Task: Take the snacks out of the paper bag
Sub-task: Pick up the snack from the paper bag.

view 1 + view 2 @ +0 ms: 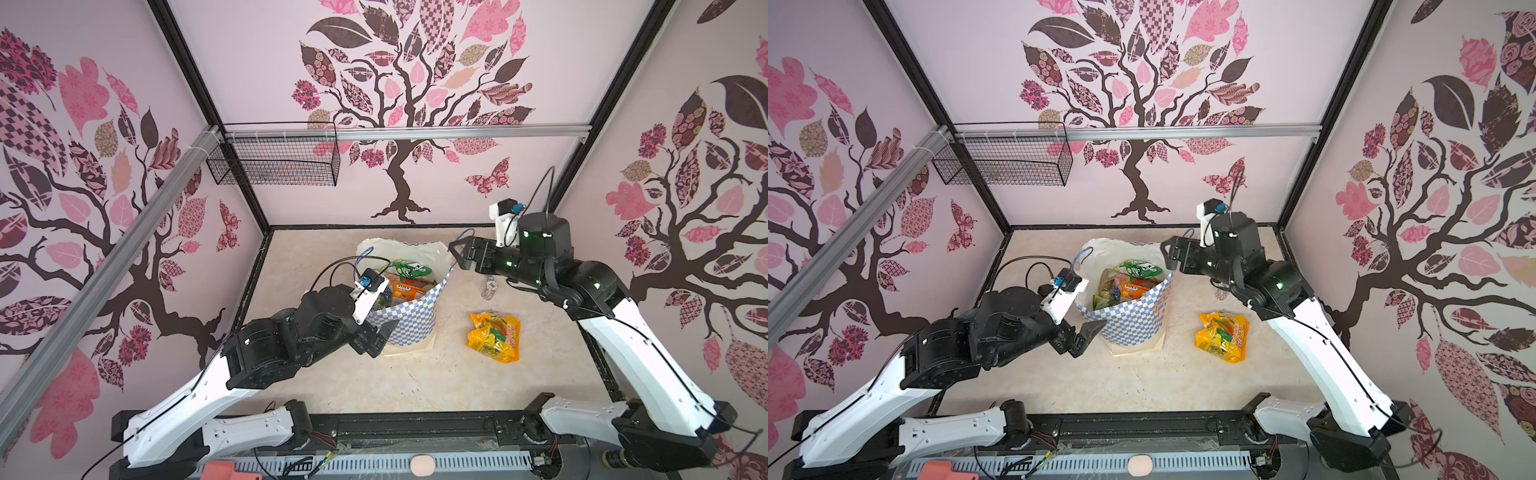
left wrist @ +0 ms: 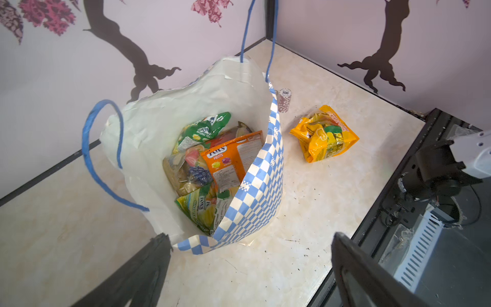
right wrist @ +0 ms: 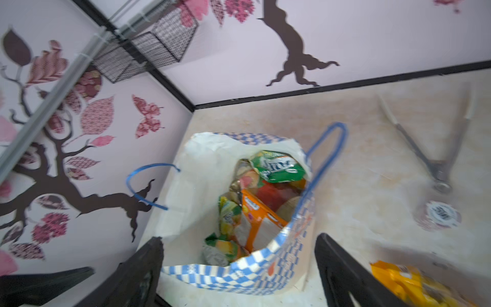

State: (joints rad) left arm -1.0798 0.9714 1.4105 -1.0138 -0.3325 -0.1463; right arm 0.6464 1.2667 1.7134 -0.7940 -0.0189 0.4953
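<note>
The paper bag (image 1: 409,322) (image 1: 1133,322) stands open mid-table, white with a blue checkered band and blue cord handles. Inside it lie several snacks (image 1: 409,286) (image 2: 228,159) (image 3: 260,212): green, orange "FOX'S" and yellow-green packets. A yellow-orange snack packet (image 1: 494,336) (image 1: 1223,336) (image 2: 324,134) lies on the table to the bag's right. My left gripper (image 1: 380,338) (image 2: 249,236) is open and empty, raised beside the bag's near-left side. My right gripper (image 1: 455,253) (image 3: 239,239) hangs open and empty just above the bag's far-right rim.
A stack of poker chips (image 1: 490,286) (image 3: 438,214) and metal tongs (image 3: 435,164) lie on the table beyond the yellow packet, under the right arm. A black wire basket (image 1: 278,162) hangs on the back-left rail. Walls close in three sides.
</note>
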